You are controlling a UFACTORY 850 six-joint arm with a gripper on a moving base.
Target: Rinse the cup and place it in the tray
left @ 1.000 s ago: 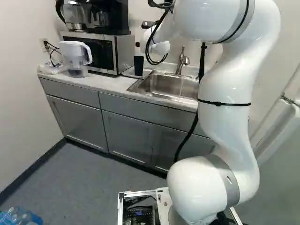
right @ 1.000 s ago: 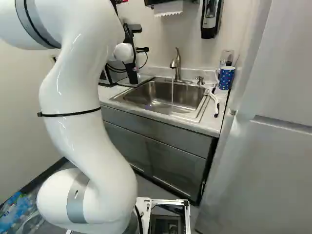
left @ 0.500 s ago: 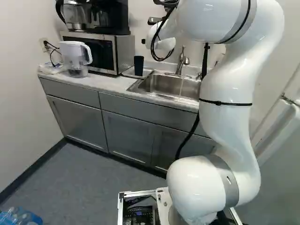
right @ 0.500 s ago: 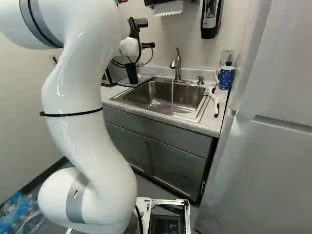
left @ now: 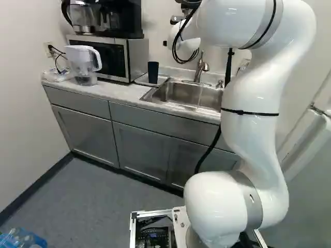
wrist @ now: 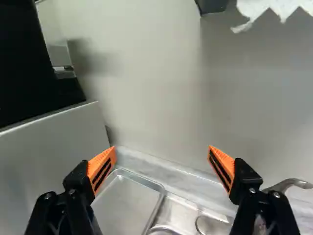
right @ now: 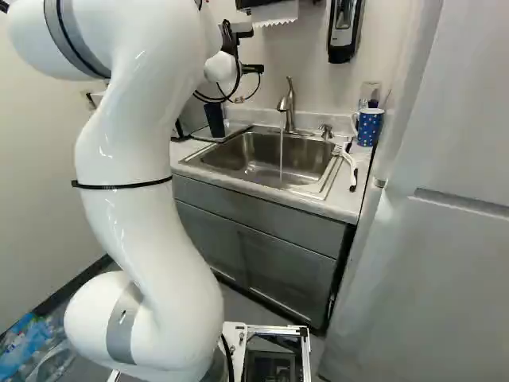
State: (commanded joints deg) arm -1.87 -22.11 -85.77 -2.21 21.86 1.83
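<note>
Well, the dark cup (left: 153, 72) stands upright in the tray (left: 162, 80) beside the sink (right: 254, 153); water runs into the sink; the gripper (right: 253, 69) has its fingers spread wide.

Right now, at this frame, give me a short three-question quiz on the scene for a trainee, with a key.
1. True or false: the black gripper with orange pads is holding something.
2. Where does the tall dark cup stand?
a) on the silver microwave
b) on the flat metal tray
c) beside the blue dotted mug
3. Fill in: water runs into the steel sink from the ____.

Key: 1 false; 2 b; 3 curved metal faucet.
</note>
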